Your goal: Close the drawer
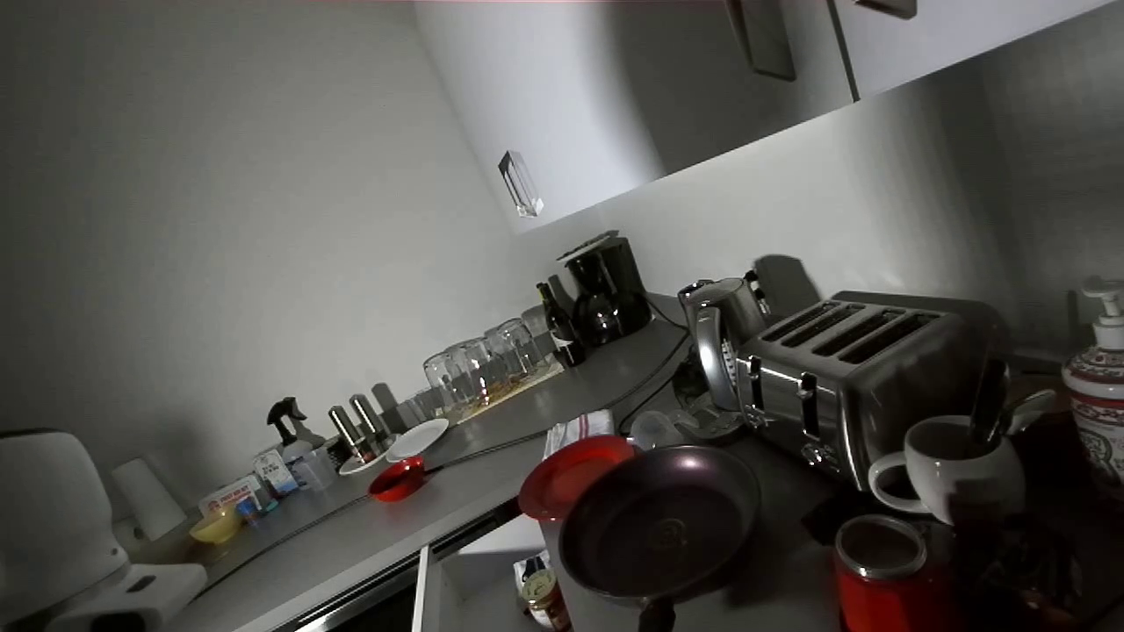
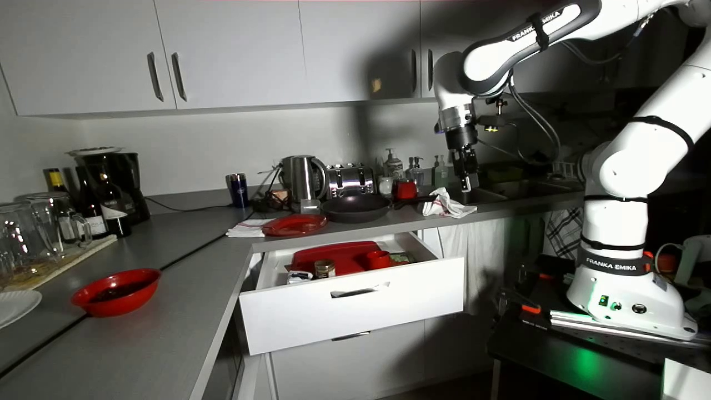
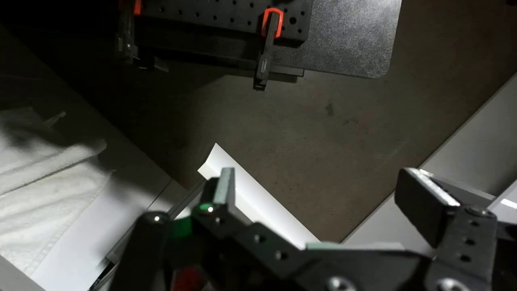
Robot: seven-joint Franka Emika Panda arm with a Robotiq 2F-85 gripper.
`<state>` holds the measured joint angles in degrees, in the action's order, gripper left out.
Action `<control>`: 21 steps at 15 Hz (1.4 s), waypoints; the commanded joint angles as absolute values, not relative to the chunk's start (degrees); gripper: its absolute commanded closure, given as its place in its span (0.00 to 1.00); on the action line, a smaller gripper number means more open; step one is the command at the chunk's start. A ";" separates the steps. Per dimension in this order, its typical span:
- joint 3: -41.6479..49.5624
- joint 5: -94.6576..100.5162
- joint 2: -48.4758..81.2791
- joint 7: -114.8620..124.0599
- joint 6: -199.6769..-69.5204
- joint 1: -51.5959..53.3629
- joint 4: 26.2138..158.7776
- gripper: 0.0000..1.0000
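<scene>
The drawer (image 2: pixel 400 300) is pulled open below the counter in an exterior view, its pale flat front facing out. It also shows in part at the bottom of an exterior view (image 1: pixel 474 584). Inside lie a red tray (image 2: pixel 341 256), a red cup (image 2: pixel 378 259) and a small jar (image 2: pixel 325 269). My gripper (image 2: pixel 466 182) hangs pointing down above and to the right of the drawer, apart from it. In the wrist view the gripper (image 3: pixel 325 192) is open with nothing between its fingers. The drawer's white front edge (image 3: pixel 264 208) runs behind and below the fingers there.
A dark frying pan (image 2: pixel 355 208), a red plate (image 2: pixel 294 224) and a crumpled cloth (image 2: pixel 444 204) lie on the counter near the drawer. A red bowl (image 2: pixel 115 291) sits on the side counter. A black table with clamps (image 3: pixel 351 40) shows in the wrist view.
</scene>
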<state>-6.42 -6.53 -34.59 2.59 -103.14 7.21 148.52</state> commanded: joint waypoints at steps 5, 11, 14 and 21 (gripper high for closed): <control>-6.77 -17.81 -31.09 3.25 -110.79 10.55 150.79 0.00; -6.56 -28.64 -28.26 4.29 -116.00 10.45 151.90 0.00; -7.67 -26.90 -25.53 4.34 -120.42 9.80 152.40 0.00; -8.21 -23.99 -17.25 3.50 -131.98 10.02 153.23 0.00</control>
<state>-8.12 -24.53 -21.01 3.31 -127.59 9.99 153.23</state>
